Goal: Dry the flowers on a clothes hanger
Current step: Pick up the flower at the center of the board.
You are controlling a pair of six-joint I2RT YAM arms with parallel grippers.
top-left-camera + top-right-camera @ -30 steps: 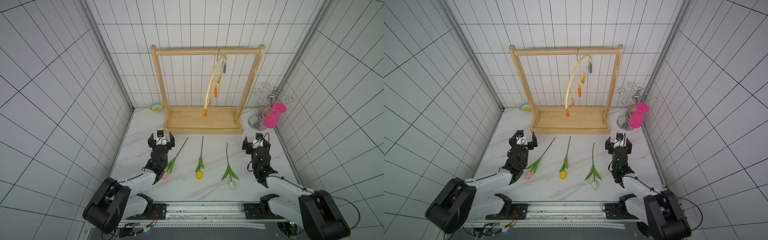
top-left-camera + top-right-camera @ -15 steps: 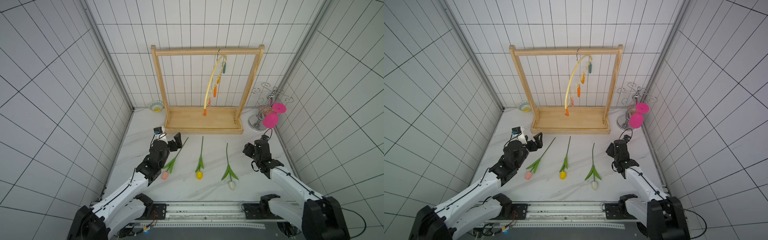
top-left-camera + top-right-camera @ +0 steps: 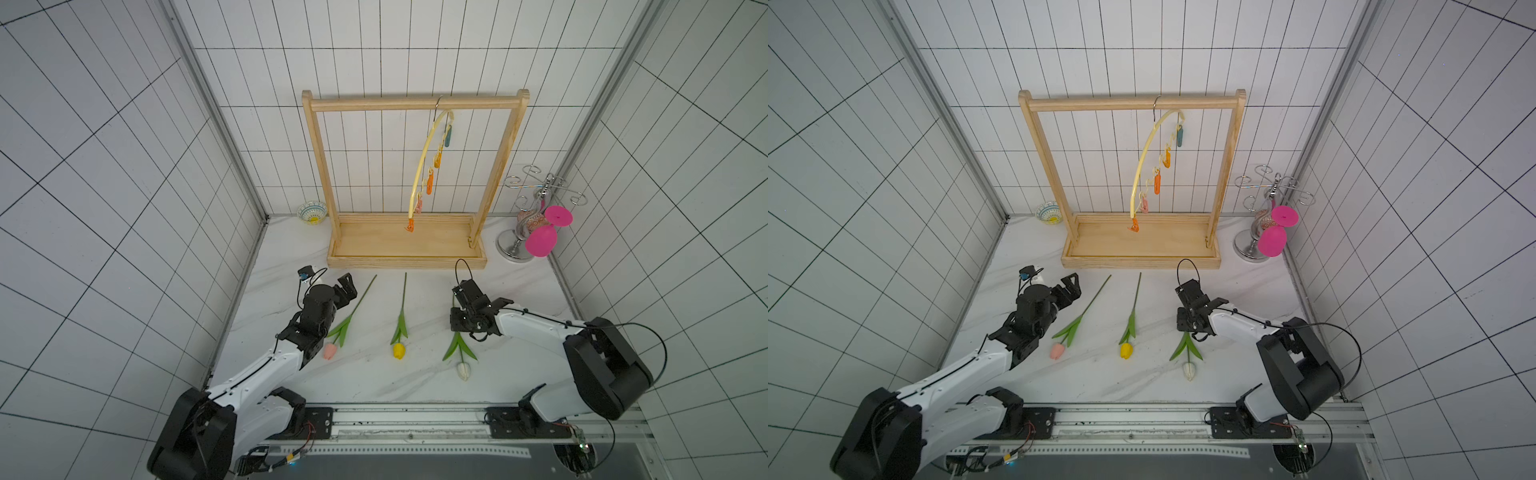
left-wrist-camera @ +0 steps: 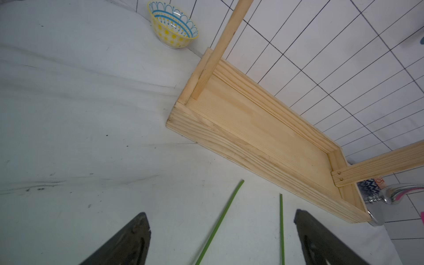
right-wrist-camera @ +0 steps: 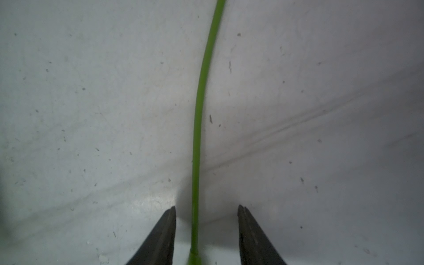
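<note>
Lowered right end effector (image 5: 206,207), half-open, straddles white tulip's stem (image 5: 196,142): only wrist view shows.

Both top views: high at the front, facing down, sharing the whole table (image 3: 374,382). Left wrist: low, facing rack (image 4: 252,128). Right wrist: very close above stem (image 5: 197,137)

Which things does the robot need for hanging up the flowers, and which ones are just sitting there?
For the job:
- pink tulip
- yellow tulip
- white tulip
- clothes hanger with its little clothespins
- wooden rack that the hanger hangs from

Just sitting there:
- patterned bowl
- silver stand
- magenta glass
</note>
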